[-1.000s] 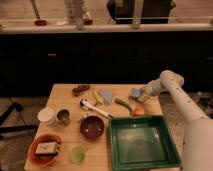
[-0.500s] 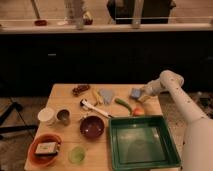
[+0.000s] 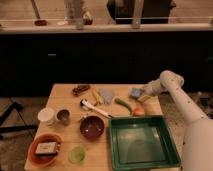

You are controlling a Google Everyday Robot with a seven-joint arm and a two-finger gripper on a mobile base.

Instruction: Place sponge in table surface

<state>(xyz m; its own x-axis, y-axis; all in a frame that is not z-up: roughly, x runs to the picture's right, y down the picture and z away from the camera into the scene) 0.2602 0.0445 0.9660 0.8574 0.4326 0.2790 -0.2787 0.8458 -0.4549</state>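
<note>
I observe the light wooden rectangular table surface carrying all items; at its near right corner sits the green rectangular plastic tray, the largest item on it; my white robot arm reaches in from the right edge over the far right corner. Near the near left corner I note an orange round bowl holding a tan rectangular block with a dark underside; a dark maroon round bowl stands just left of the tray; a white cup and a small metal cup stand side by side further left. A flat grey-blue cloth with uneven edges lies near the far centre. The gripper is at the far right of the table, open beside the small blue-grey rectangular sponge; whether the sponge touches the wood I cannot tell. A white-handled utensil lies at centre.
</note>
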